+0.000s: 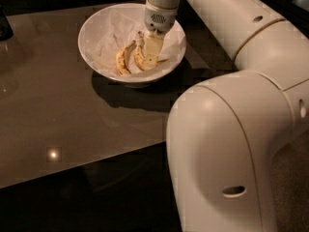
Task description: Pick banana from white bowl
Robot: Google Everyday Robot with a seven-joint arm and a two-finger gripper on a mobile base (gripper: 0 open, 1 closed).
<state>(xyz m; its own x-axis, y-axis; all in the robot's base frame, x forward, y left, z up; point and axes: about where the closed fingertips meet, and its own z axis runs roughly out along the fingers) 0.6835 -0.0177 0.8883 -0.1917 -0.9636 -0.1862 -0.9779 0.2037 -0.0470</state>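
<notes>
- Claw of the white robot arm hangs down inside the wide, round white bowl, its tip right at the fruit; I cannot tell whether it is open or closed on anything
- The bowl, lined with crumpled white paper, stands on the dark glossy bench near the far edge, towards the far right corner
- The long, strongly curved yellow banana with brown speckles lies mid-bowl, stem towards the far edge, partly hidden by the claw; one shorter, paler banana lies just beside it, on the side of the left edge
- Likely light, soft and easily bruised, on paper that may slide: best gripped gently across the thick middle, not the stem
</notes>
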